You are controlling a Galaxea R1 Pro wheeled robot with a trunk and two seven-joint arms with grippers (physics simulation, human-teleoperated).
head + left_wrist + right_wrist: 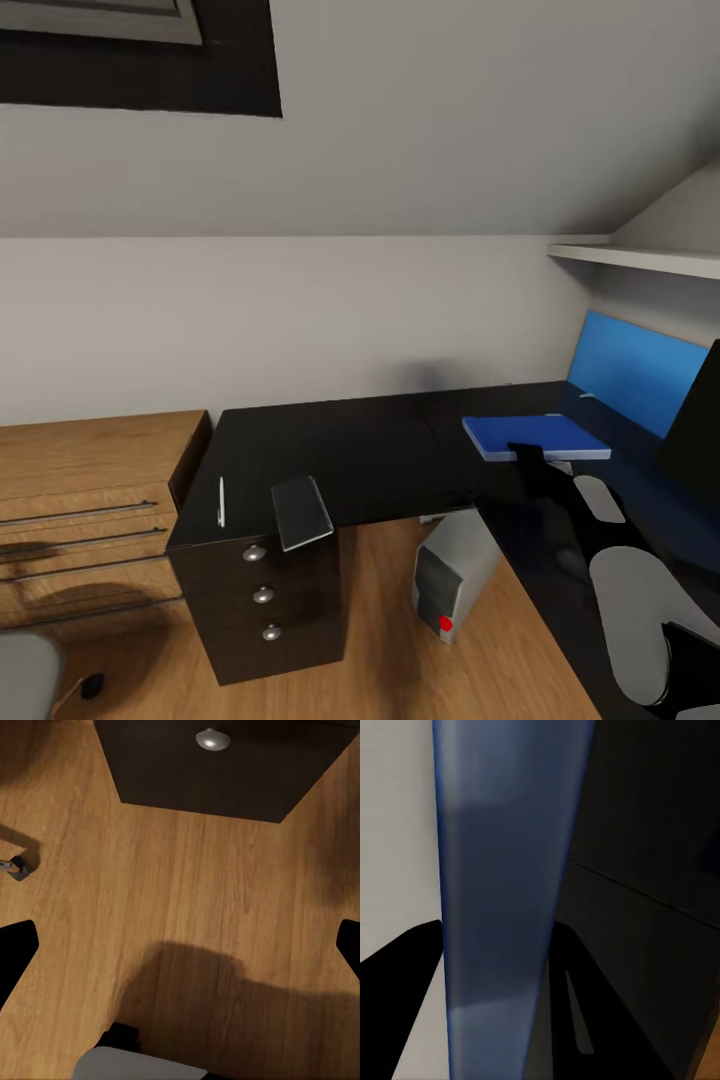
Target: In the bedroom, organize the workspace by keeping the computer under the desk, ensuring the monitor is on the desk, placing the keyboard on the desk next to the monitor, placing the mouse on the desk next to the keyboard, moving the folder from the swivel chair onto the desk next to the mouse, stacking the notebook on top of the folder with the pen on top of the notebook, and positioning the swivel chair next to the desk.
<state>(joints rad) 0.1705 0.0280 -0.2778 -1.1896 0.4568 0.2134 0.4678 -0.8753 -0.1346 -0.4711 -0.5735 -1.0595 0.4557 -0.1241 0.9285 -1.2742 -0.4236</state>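
monitor (697,440) cut by frame edge, folder (535,437) corner behind right end effector (530,456)

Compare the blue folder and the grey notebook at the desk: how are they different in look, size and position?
The folder is bright blue; the notebook is grey. The folder looks larger than the notebook. The folder is held above the desk near its inner corner, with the right end effector at its near edge; the notebook sits at the front edge above the drawers, partly overhanging and tilted. Both are flat rectangles.
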